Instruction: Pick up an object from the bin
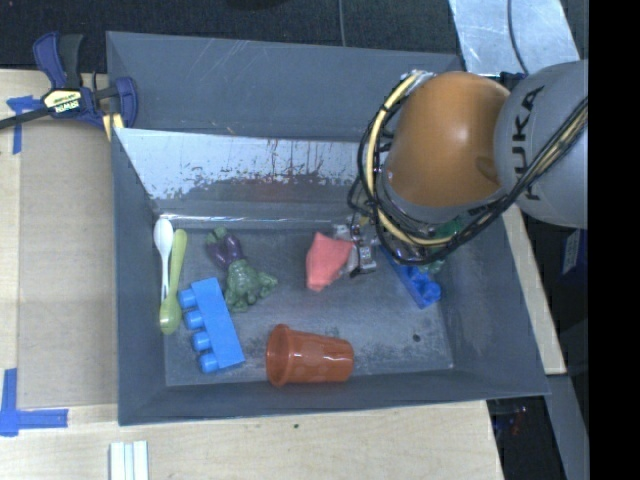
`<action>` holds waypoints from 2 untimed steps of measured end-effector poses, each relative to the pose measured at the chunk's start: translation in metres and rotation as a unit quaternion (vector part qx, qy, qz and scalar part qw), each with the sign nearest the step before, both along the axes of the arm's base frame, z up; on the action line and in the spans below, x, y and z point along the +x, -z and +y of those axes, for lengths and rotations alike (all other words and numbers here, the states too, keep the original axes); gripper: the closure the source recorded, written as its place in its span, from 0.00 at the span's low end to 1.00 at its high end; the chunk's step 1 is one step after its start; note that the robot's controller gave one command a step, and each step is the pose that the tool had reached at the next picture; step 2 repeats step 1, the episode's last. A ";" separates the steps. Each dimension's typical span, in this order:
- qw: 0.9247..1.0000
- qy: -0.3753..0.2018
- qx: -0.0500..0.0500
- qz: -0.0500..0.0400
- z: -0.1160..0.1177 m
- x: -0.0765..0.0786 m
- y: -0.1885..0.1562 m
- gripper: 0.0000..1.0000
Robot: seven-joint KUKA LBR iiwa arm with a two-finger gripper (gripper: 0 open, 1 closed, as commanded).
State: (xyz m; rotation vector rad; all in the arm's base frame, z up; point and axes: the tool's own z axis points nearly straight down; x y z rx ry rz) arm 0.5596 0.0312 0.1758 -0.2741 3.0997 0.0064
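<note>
Pink lump [323, 261] at ctr of bin [140, 298] is adjoined by the hand [357, 251], prob. positioned low there for a side grasp; hand open/shut state cannot be determined.

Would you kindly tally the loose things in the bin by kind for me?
Blocks: 2, large blue block and small blue block
Spoons: 2, white spoon and yellow-green spoon
Cups: 1, orange cup on its side
Toy figures: 1, green figure
Other: 2, pink lump beside the pincer and purple eggplant with green top
Total: 8
</note>
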 end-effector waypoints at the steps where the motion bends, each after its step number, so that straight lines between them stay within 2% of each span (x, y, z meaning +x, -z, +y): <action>1: 0.998 0.066 0.002 0.000 0.016 -0.016 -0.062 1.00; 2: 0.998 0.066 0.002 0.000 0.016 -0.016 -0.062 1.00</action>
